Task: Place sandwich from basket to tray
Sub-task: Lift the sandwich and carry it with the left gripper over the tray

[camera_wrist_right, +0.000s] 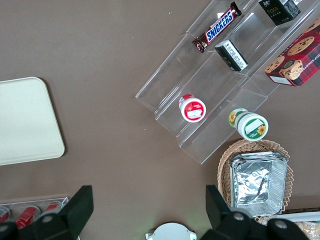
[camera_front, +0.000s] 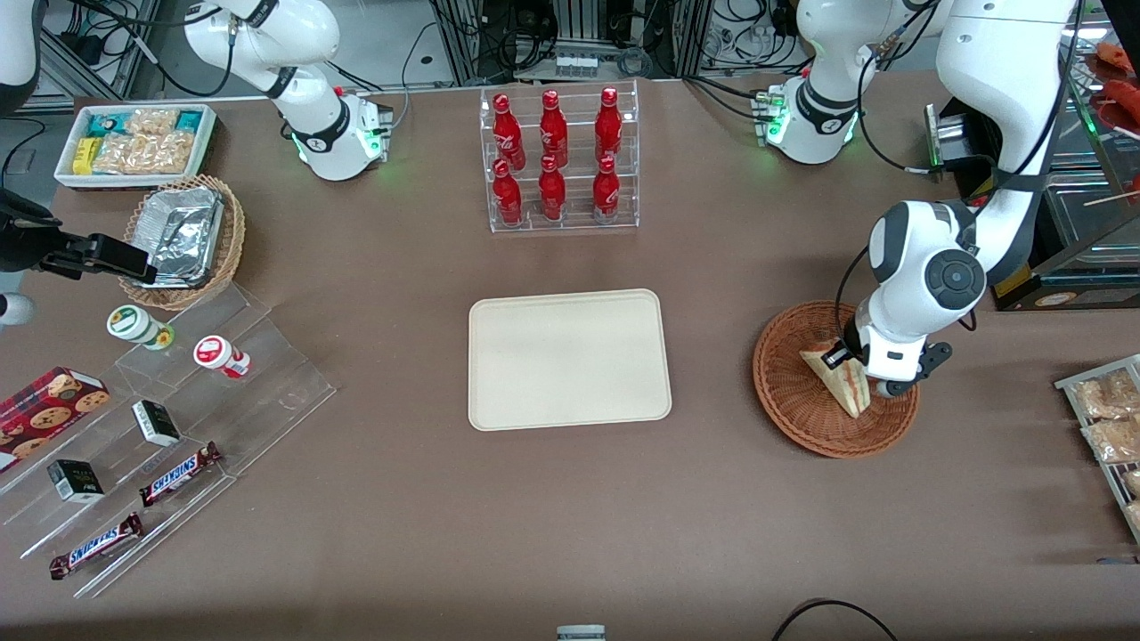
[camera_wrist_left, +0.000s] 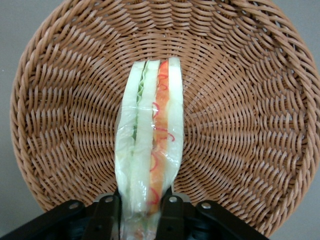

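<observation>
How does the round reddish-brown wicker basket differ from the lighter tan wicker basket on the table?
The reddish-brown wicker basket is darker and shallower than the lighter tan wicker basket. The reddish-brown one holds a wrapped triangular sandwich, gripped by the end effector; the tan one holds crumpled silver foil trays. The reddish-brown one lies toward the working arm's end, the tan one toward the parked arm's. Both are round and woven.

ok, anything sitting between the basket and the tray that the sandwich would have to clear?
Nothing visible. The tool is in the basket, fingers shut on the sandwich. Between the basket and the tray the front view shows only bare table; the tray holds nothing.
</observation>
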Robot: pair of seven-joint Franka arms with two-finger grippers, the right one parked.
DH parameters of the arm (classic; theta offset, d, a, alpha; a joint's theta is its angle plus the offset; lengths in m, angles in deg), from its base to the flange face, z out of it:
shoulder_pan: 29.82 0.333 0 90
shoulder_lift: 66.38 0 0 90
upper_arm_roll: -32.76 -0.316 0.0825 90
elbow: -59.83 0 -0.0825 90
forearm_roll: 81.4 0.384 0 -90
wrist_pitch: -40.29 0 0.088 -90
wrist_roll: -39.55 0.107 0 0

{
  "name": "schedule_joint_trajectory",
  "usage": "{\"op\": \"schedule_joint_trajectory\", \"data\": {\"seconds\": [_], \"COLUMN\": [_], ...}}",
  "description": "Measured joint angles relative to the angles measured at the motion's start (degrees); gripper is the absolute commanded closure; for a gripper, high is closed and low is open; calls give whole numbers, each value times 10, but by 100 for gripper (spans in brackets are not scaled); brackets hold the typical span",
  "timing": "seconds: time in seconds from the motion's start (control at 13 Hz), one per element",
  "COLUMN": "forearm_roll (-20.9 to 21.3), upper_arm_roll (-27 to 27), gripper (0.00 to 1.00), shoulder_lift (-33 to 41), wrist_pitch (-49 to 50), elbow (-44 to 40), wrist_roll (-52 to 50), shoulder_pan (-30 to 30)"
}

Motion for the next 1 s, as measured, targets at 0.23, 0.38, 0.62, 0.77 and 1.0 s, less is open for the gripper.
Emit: {"op": "schedule_joint_trajectory", "data": {"seconds": [0.23,0.38,0.62,0.77,1.0], "forearm_roll": [10,10,7,-16,-33], "upper_arm_roll": [8,13,15,17,19], "gripper": [100,100,100,100,100], "shoulder_lift": [9,10,-2,-32,-93], "wrist_pitch": [87,170,249,252,251], "elbow": [-51,-113,-193,-232,-292], "wrist_roll": [3,3,-2,-3,-4], "shoulder_pan": [-8,-42,-96,-132,-196]}}
